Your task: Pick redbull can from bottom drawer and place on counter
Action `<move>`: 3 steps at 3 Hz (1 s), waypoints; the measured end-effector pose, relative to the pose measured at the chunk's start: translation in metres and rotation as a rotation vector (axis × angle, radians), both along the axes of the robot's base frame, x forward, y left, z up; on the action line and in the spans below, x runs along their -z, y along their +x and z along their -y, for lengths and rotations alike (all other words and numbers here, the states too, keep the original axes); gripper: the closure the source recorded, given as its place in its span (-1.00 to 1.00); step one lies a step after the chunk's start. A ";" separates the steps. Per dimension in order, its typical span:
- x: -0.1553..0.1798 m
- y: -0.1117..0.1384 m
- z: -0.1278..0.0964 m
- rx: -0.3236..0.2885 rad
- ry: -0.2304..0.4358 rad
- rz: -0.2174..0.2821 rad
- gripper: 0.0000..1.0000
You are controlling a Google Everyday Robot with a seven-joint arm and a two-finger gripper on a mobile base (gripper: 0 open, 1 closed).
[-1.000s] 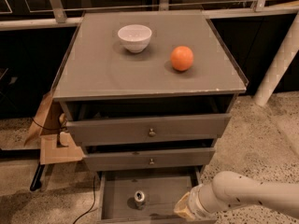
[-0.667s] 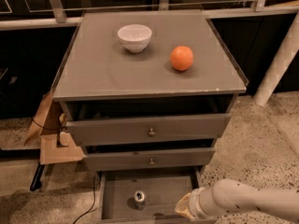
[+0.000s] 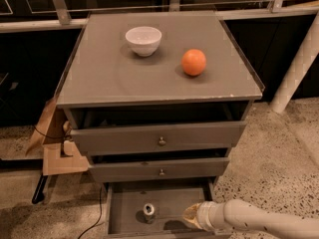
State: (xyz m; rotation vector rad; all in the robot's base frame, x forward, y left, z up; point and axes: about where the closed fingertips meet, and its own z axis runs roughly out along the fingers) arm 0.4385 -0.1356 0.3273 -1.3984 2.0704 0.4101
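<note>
Silver top of the can (image 3: 149,211) faces up toward the camera, pull tab visible. The can stands upright, long axis vertical, no tilt that I can see. Blue-and-silver body is mostly hidden under the lid from this angle.

Camera view, going top to bottom:
- Counter (image 3: 109,76) fills the upper middle of the frame. A white bowl (image 3: 143,40) sits upper left of centre, an orange (image 3: 193,62) to its right, well apart. Front edge is chipped near the right corner.
- Top drawer (image 3: 124,139) and middle drawer (image 3: 124,171) are each pulled out a little, with brass knobs at centre.
- Bottom drawer (image 3: 174,199) is at the bottom centre of the frame, pulled out well past the two above, grey floor showing. The can is on that floor, left of centre and toward the front.
- Gripper (image 3: 192,216) is at the lower right of the drawer, low over the floor, on a pale arm (image 3: 259,222) that comes in from the bottom right of the frame.
- Can vs gripper: the can is to the left at about the same height in frame. Near, not touching, with a strip of bare floor between them.
- Gripper state: can't tell. It holds nothing that I can see.
- A cardboard box (image 3: 55,156) is on the floor at the left edge, a white post (image 3: 298,63) at the right edge.
</note>
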 end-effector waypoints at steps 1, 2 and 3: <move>0.039 0.020 -0.027 -0.039 0.111 -0.007 1.00; 0.067 0.024 -0.027 -0.021 0.143 -0.034 1.00; 0.066 0.026 -0.027 -0.016 0.142 -0.031 1.00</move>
